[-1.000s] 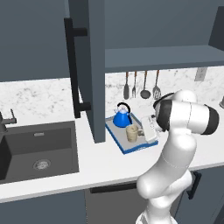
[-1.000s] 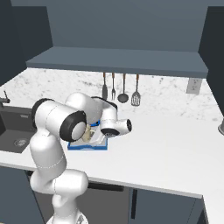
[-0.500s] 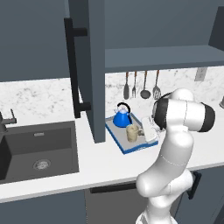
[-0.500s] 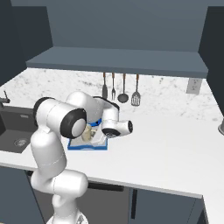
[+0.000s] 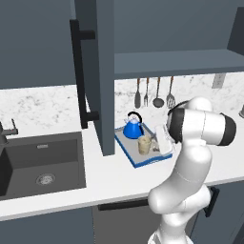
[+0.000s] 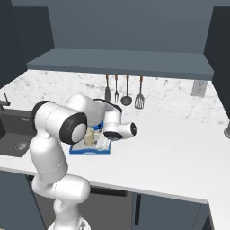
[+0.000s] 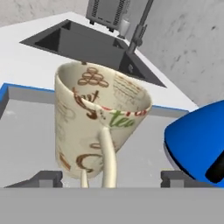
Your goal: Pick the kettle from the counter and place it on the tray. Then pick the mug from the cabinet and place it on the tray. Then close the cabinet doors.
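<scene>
Mug (image 7: 98, 127) stands upright on tray (image 7: 26, 127), kettle (image 7: 197, 144) just beside it, both on tabletop (image 5: 57, 188). End effector (image 7: 111, 177) released, fingertips (image 7: 46, 178) spread either side of mug handle, not pinching. You handle ceramic: stiff, light, smooth, likely chips if knocked. Best hold judged on wall or handle. Cabinet door (image 5: 97, 71) open; you grab bar handle (image 5: 80, 76) next.

utensils (image 5: 153, 93): four, hanging on backsplash | faucet (image 5: 8, 129): behind sink | outlet (image 6: 196, 88): on backsplash
</scene>
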You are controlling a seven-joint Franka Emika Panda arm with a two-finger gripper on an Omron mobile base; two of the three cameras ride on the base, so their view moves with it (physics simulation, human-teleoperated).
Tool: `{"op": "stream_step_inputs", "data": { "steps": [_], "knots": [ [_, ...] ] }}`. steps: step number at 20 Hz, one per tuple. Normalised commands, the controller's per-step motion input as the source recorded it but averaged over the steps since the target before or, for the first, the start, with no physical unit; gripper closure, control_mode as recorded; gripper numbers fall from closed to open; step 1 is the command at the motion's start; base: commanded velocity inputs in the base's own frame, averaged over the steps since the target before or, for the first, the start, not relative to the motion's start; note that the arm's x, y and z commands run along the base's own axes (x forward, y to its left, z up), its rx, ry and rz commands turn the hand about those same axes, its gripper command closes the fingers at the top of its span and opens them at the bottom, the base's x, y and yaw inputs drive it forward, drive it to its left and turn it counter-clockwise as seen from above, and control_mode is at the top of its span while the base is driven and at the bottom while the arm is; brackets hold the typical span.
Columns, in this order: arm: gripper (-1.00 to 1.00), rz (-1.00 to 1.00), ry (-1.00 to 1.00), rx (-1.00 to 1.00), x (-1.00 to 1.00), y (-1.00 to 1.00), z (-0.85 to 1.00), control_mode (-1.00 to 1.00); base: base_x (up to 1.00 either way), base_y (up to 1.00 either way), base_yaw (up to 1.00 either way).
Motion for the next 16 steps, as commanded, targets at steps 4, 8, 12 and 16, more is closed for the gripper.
{"op": "stream_step_inputs", "data": {
  "steps": [4, 8, 12, 16],
  "knots": [
    [-1.0, 0.0, -0.13, -0.09, 0.0, -0.17, 0.13, -1.0, 0.0, 0.0, 0.0],
    [-1.0, 0.0, -0.12, 0.0, -0.03, -0.22, 0.37, -1.0, 0.0, 0.0, 0.0],
    [-1.0, 0.0, -0.08, 0.0, -0.26, -0.24, 0.49, -1.0, 0.0, 0.0, 0.0],
    [-1.0, 0.0, -0.02, -0.01, -0.35, -0.22, 0.42, -1.0, 0.0, 0.0, 0.0]
  ]
}}
